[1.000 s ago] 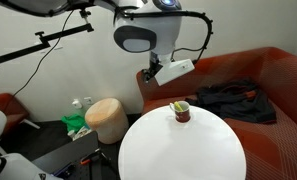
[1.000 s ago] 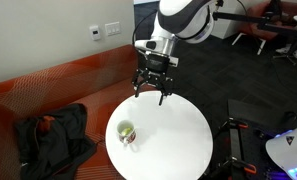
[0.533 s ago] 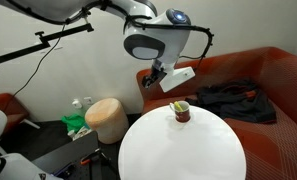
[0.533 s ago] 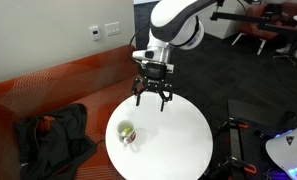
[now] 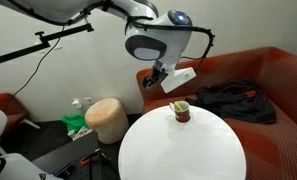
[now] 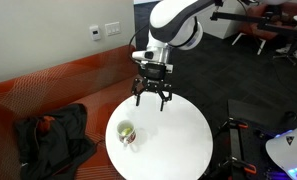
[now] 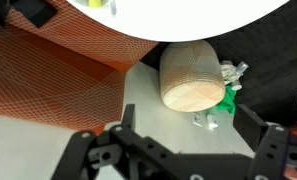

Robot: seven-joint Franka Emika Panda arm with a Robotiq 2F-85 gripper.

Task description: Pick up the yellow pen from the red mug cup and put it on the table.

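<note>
Your pincer (image 6: 152, 101) is open, empty, well apart from the red mug (image 5: 181, 114). Centre over the yellow pen (image 5: 177, 105), drop straight, pinch its top without nudging the mug

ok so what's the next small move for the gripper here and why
Probably shift the gripper sideways above the table until it hangs over the red mug cup. Its jaws stand open and empty, well off to one side of the mug, and the yellow pen sits in the mug. Descending from here would likely miss the pen.
</note>
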